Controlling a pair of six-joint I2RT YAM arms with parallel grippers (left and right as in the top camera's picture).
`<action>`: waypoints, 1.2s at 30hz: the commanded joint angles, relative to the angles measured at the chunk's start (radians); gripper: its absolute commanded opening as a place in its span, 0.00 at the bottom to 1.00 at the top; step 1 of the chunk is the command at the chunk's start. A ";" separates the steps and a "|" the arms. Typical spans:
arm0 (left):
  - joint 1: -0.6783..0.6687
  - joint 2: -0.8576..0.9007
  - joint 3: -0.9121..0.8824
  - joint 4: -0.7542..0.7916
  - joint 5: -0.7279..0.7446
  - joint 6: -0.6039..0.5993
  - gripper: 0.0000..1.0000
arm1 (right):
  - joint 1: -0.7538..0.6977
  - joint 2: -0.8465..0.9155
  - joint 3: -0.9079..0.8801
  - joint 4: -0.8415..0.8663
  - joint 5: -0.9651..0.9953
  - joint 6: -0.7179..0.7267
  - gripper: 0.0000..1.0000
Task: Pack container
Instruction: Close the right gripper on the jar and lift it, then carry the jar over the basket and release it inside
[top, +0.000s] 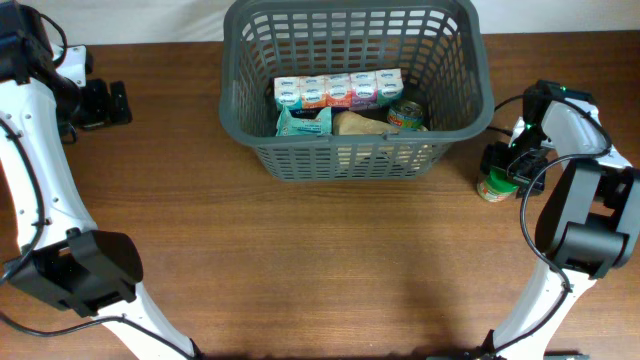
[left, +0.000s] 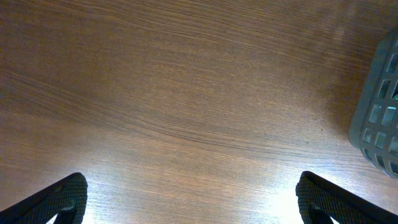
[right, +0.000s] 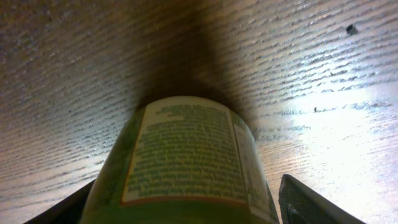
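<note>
— What sits nearest?

— The right gripper (top: 497, 170), down at a green can (top: 493, 188) on the table (top: 300, 260), just right of the container (top: 232, 95). One finger flanks each side of the can; whether they pinch it cannot be told.

— And the left gripper (top: 122, 103)?

— It is far left, spread wide over bare wood and holding nothing.

— The container?

— It is at the table's far middle. A teal packet (top: 303, 122), a tan bag (top: 362, 125) and a tin (top: 406, 115) lie in front, with a row of small cartons (top: 340, 90) behind.
</note>
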 joint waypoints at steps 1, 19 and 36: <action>0.006 -0.003 -0.008 0.000 0.007 -0.010 0.99 | -0.002 -0.004 -0.008 -0.010 -0.002 0.008 0.78; 0.006 -0.003 -0.008 0.000 0.007 -0.010 0.99 | -0.006 -0.031 0.022 0.007 -0.001 0.024 0.50; 0.006 -0.003 -0.008 0.000 0.007 -0.010 0.99 | 0.062 -0.316 0.877 -0.299 -0.089 -0.023 0.04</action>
